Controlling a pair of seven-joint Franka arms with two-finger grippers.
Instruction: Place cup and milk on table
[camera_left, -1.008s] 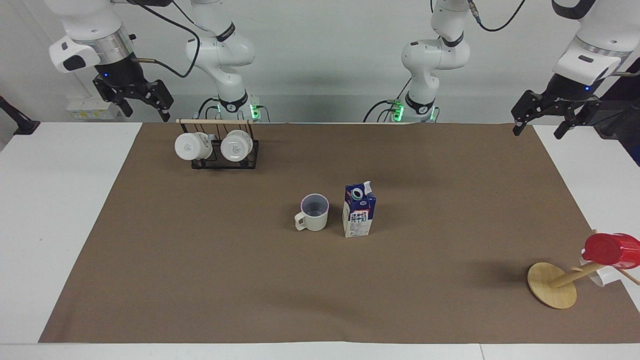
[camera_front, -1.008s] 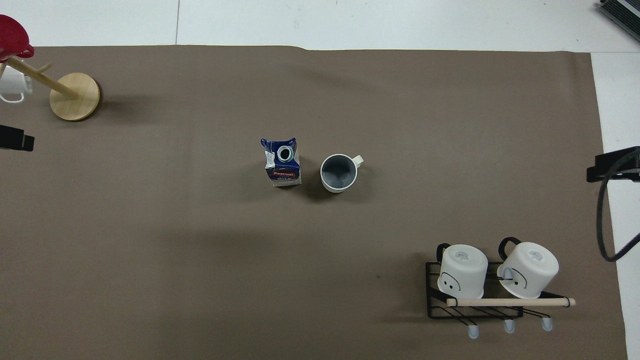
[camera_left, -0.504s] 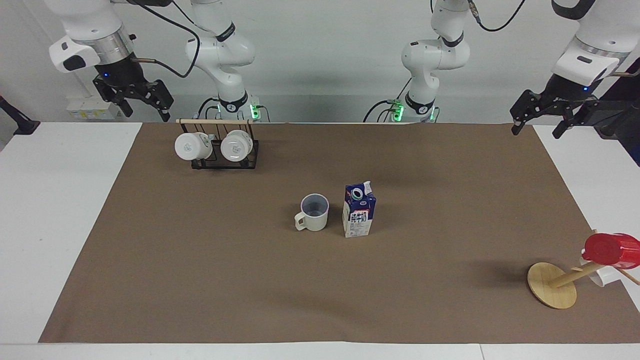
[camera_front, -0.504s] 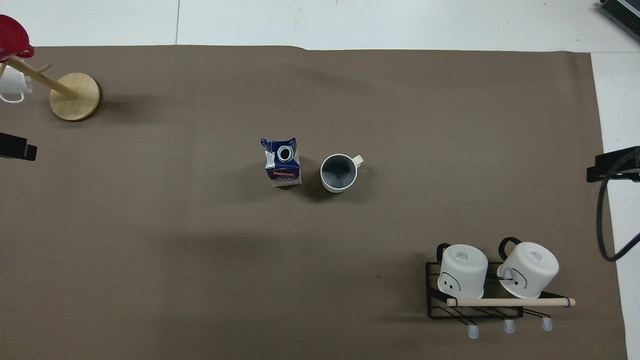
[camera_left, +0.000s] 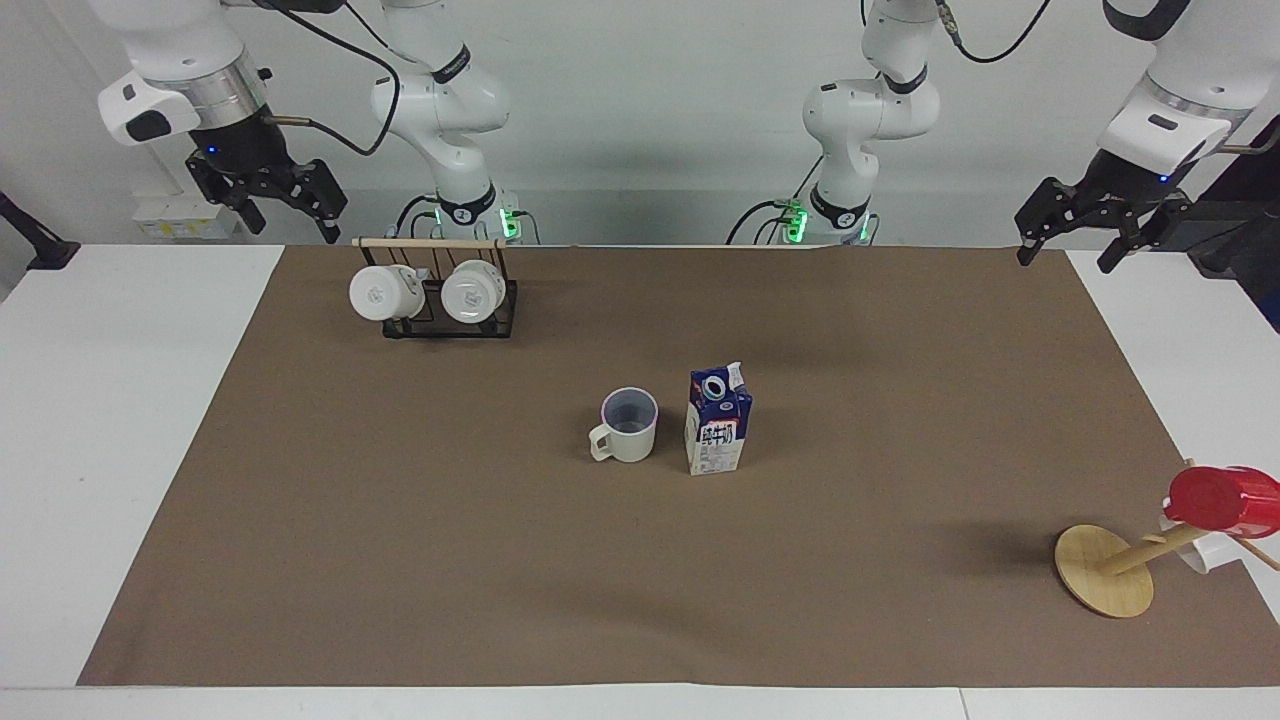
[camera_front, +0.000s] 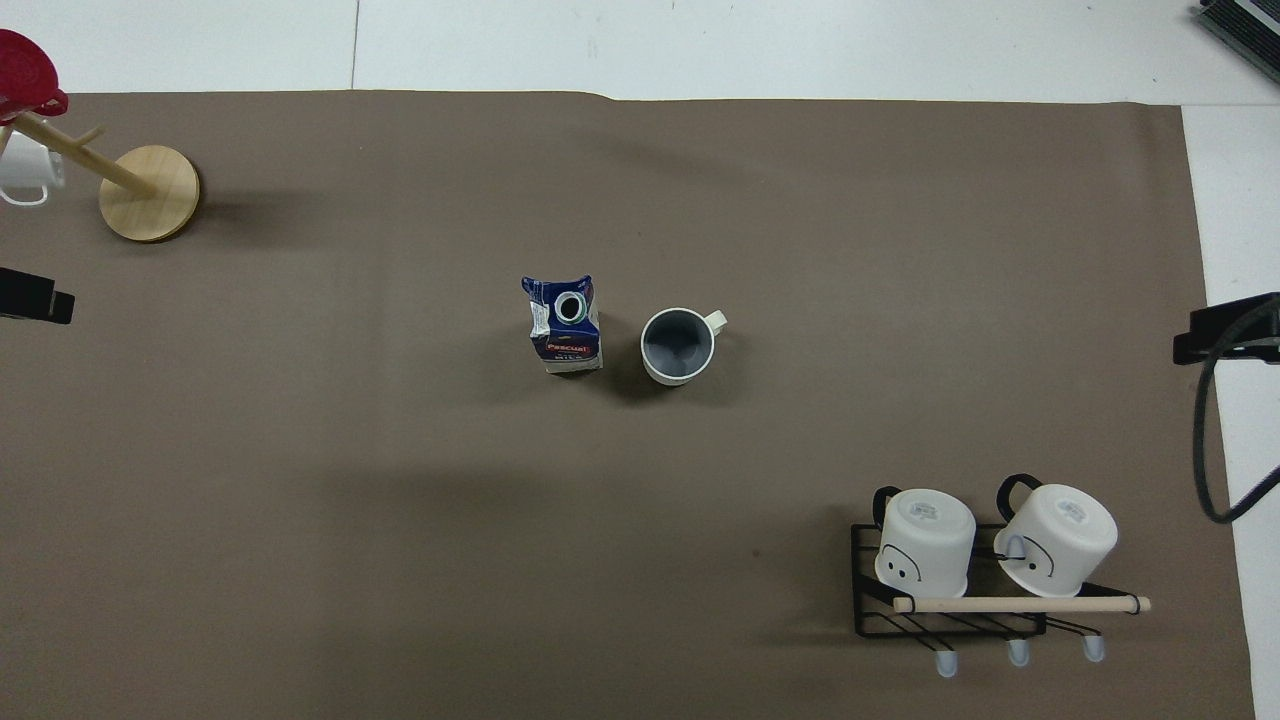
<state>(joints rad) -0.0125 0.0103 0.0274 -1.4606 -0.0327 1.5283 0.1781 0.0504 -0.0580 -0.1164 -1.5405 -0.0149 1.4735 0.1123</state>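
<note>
Cream mug and blue-and-white milk carton stand just beside each other on the brown mat, so either wide-open, empty gripper, left or right, could bump 1.

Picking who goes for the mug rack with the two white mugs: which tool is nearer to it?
Right. The right tool hangs open just off the mug rack at the right arm's end; the left tool, also open, is up at the left arm's end of the table.
</note>
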